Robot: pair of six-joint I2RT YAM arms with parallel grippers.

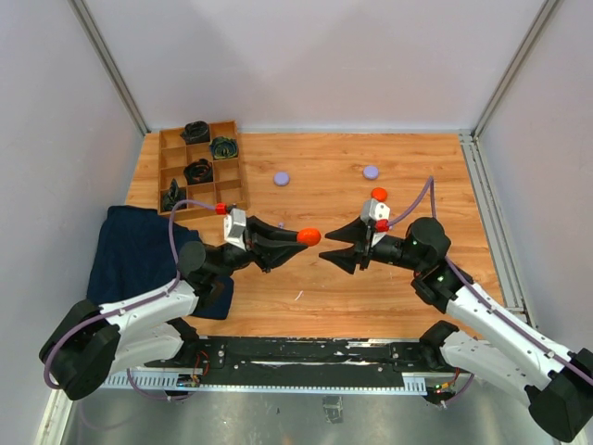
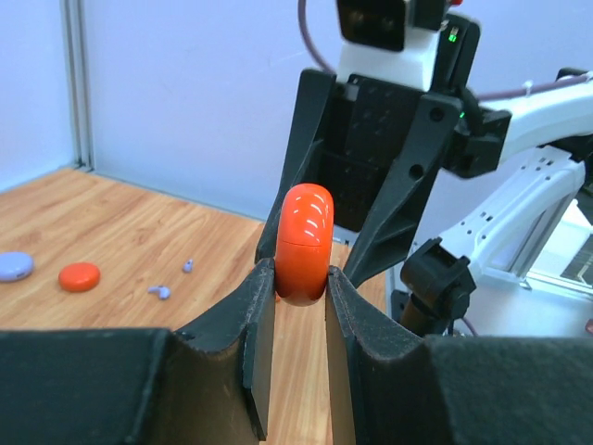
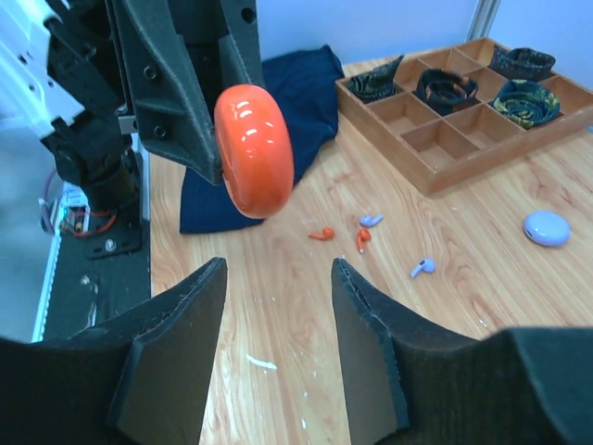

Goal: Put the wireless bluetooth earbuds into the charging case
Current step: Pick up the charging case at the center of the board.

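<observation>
- Gripping an orange case (image 2: 306, 244) edge-on between its fingers, your left end effector (image 2: 301, 278) holds it in the air above the desk (image 1: 361, 297), with the lid seam closed.
- Your right end effector (image 3: 278, 315) faces it with jaws spread wide and nothing between them. The case hangs just ahead of its fingertips without touching them.
- You can see the earbuds (image 3: 362, 239) lying loose on the desk beyond the case in the right wrist view. Two orange ones sit close together, one lavender is just beside them, and another lavender lies a little apart.
- An orange disc (image 1: 379, 194) and two lavender discs (image 1: 282, 179) rest farther back.
- A wooden tray (image 1: 199, 167) with black coils sits at the far left, and a blue cloth (image 1: 139, 255) lies beside your left arm.
</observation>
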